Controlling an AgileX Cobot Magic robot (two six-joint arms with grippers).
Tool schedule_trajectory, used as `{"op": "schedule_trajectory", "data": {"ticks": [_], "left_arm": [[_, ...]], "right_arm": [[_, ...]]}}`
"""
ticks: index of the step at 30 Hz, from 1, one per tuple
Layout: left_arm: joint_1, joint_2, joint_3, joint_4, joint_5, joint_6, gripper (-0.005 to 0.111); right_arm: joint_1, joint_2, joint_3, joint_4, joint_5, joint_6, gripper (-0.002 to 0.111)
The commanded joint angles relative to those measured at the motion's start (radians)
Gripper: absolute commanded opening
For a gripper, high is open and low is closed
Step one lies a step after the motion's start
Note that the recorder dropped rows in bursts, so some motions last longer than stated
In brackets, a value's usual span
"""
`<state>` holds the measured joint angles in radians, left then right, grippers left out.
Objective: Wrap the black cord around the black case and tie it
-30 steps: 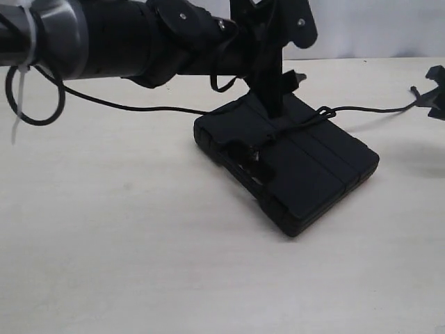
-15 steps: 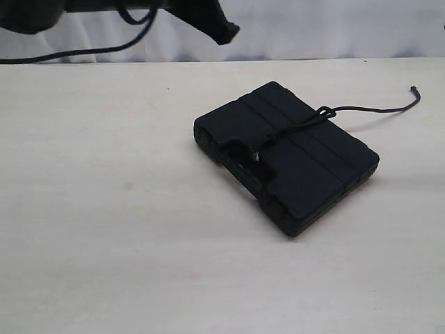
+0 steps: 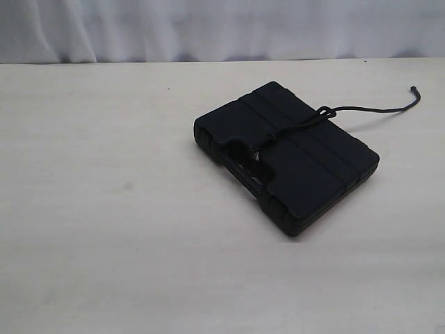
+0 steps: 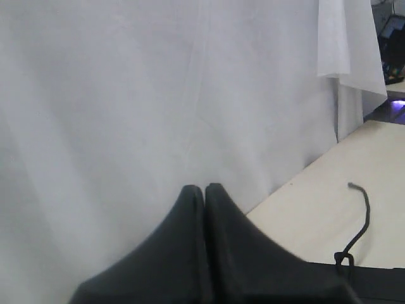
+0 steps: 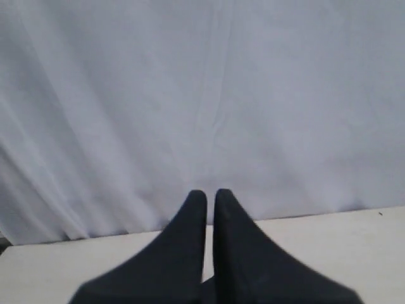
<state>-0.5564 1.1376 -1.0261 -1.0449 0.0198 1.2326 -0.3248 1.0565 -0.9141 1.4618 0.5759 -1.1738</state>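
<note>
- Black case (image 3: 292,156): lies flat on the pale table (image 3: 104,209), right of centre in the exterior view, set at an angle;
- Black cord (image 3: 300,125): crosses the lid to a knot at the case's far edge; its loose tail trails over the table;
- Left gripper (image 4: 204,188): fingers pressed together, empty, facing a white curtain (image 4: 126,95);
- Right gripper (image 5: 210,193): fingers closed, empty.
</note>
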Motion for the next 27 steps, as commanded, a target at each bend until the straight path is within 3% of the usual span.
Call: {"op": "schedule_trajectory", "data": {"ticks": [1, 13, 22, 27], "left_arm": [[0.003, -0.119, 0.094, -0.014, -0.008, -0.057, 0.0], [0.003, -0.418, 0.299, -0.051, -0.02, -0.125, 0.0], [0.003, -0.701, 0.317, -0.029, -0.011, -0.13, 0.0], [0.003, -0.831, 0.329, -0.059, -0.012, -0.142, 0.0]], "right_arm": [[0.001, -0.135, 0.047, 0.036, 0.008, -0.018, 0.004], [0.001, -0.449, 0.134, 0.04, 0.019, 0.036, 0.004], [0.001, -0.726, 0.139, 0.026, -0.08, 0.066, 0.004], [0.001, -0.865, 0.141, -0.12, -0.11, 0.312, 0.004]]}}
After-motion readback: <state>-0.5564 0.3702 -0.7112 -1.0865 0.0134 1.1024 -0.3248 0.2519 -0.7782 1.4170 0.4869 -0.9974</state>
